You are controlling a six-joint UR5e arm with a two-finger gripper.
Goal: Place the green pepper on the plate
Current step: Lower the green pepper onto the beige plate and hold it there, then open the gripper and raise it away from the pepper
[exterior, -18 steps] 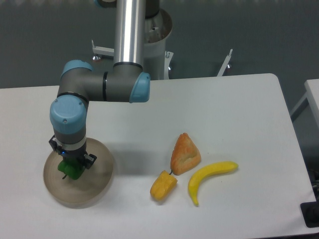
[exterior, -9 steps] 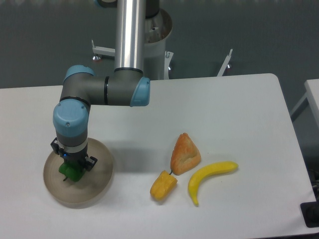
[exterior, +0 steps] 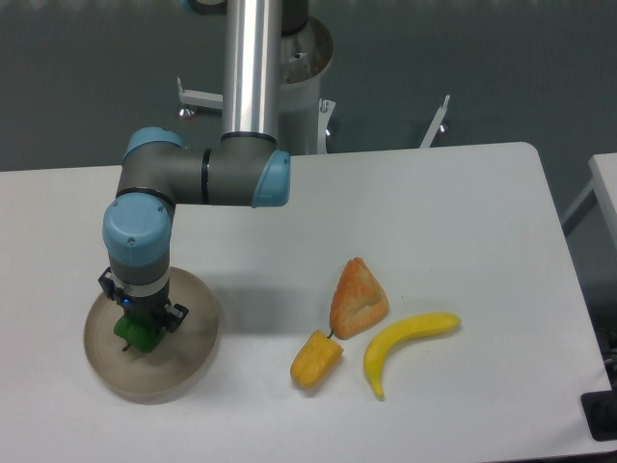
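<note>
Hand: the hand [exterior: 141,323] points straight down over the plate, its dark fingers closed against the sides of the green pepper; it is grasping the pepper, and the fingertips are mostly hidden by the wrist above.
Green pepper: the green pepper [exterior: 137,334] sits directly under the hand, inside the plate's rim, toward the plate's left-middle; whether its underside rests on the plate's surface cannot be told.
Pepper surface: bright green, glossy, blocky, with a thin dark stem poking out at its lower left.
Plate: the plate [exterior: 183,357] is round, flat and matte beige-tan, with a low rim, and lies on the worktop beneath the hand, much wider than the pepper.
Arm: grey tube segments with pale blue joint caps, smooth, and a polished metal column rising behind.
Yellow-orange pepper: the yellow-orange pepper [exterior: 315,360] lies well to the right of the hand, small and waxy.
Pastry wedge: the pastry wedge [exterior: 358,299] is a triangular, orange-brown piece with a crusty look, just above and right of the yellow-orange pepper.
Banana: the banana [exterior: 405,345] is curved, smooth and yellow, furthest right from the hand, just beside the wedge.
Worktop: the worktop [exterior: 434,212] is plain white and matte, with rounded corners.
</note>
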